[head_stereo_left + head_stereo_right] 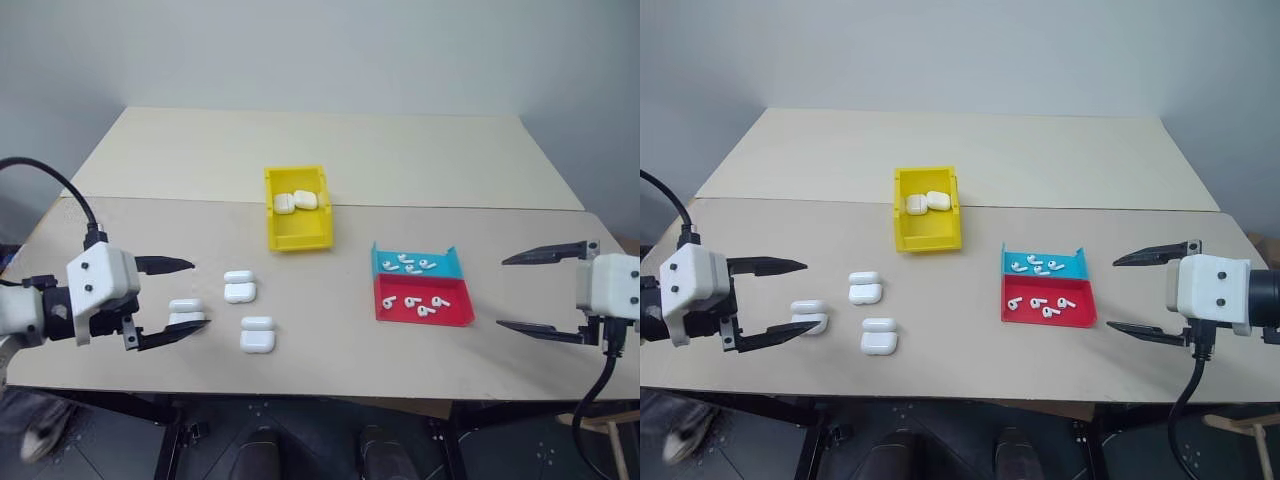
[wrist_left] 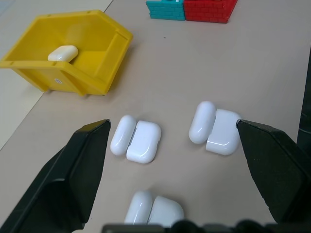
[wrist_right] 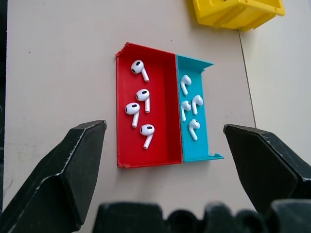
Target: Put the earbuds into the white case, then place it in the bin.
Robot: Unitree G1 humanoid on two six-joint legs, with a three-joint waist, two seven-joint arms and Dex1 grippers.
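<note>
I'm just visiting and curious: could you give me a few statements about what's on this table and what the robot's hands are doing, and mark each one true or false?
1. Three white cases lie open on the table, outside the bin. True.
2. The yellow bin is empty. False: two closed cases already lie inside it.
3. The earbuds sit in a tray that is half red, half teal. True: four lie in each half.
4. The right gripper is holding an earbud. False: its fingers are spread open and hold nothing.
5. The left gripper is open, near the three open cases. True.
</note>
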